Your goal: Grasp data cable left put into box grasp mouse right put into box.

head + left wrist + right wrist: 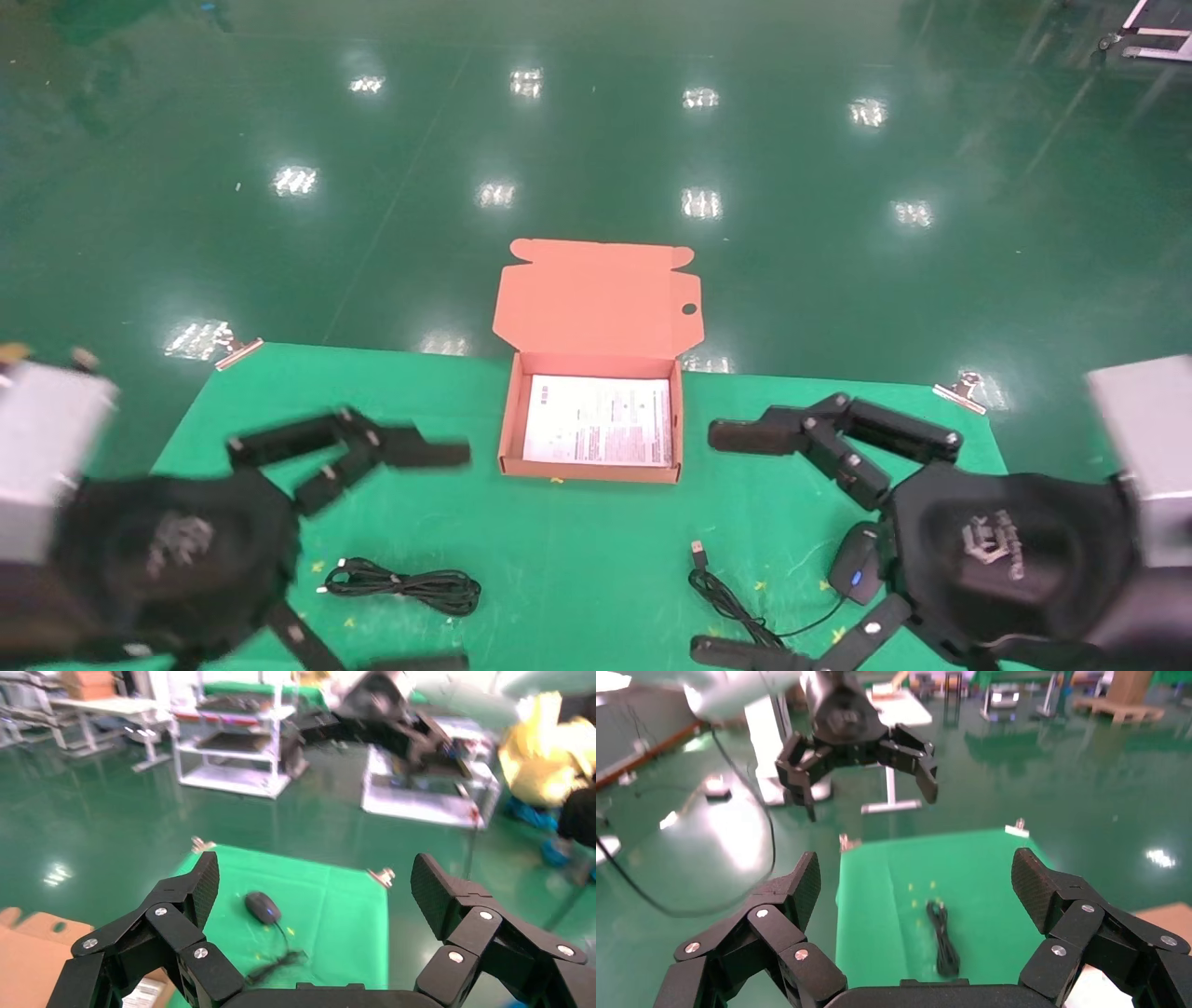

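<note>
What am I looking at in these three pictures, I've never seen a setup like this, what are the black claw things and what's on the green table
It is a two-armed robot. The big picture looks down from its head; the other two come from cameras on its wrists. The black claws are its left gripper and right gripper, both open, both holding nothing, raised above the green table. On it lie an open cardboard box with a printed sheet inside, a coiled data cable near the left gripper, and a mouse with its cord near the right one.

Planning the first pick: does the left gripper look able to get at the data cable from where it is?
Probably yes. The left gripper hangs open above the green mat, and the data cable lies uncovered on that side, apart from the box, with nothing over it.
</note>
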### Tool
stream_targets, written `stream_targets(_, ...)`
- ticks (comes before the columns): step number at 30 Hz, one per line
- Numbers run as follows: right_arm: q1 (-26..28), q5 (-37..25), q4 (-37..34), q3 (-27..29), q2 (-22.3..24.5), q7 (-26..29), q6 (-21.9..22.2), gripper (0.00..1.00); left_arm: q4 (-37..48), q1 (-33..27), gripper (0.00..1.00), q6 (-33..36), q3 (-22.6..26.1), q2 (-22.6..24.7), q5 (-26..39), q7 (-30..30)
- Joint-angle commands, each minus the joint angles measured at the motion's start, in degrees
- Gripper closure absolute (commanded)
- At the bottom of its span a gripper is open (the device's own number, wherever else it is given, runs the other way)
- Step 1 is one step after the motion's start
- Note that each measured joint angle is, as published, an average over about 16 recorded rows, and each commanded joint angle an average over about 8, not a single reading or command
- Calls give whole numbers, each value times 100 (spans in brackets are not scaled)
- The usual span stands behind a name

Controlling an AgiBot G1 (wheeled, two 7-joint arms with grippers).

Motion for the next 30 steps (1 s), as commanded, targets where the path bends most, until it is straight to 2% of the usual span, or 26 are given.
stream_targets(1, 23, -67, 25, -23, 17, 17, 14, 0, -38, -78, 0, 53, 82, 23, 131, -25)
stream_targets(5, 340, -591, 135, -249, 52, 84, -112, 0, -68, -391, 0, 141, 366, 116, 603, -142)
stream_targets(10, 981, -1549, 240, -769, -9, 0, -347, 0, -108, -838, 0, 249, 823, 262, 1266, -212)
stream_targets(21, 2584, -3919, 319, -2907, -459, -736, -422, 0, -86, -1850, 0, 261, 2211, 727, 2821, -182)
stream_targets(25, 2848, -4493, 320, -3508, -663, -701, -343, 0, -131, -2027, 0, 157, 2630, 914, 3542, -106)
stream_targets(30, 2910, -5147, 325, -4006, -920, -533, -160, 0, -192, -2149, 0, -27, 3101, 1191, 4616, -100)
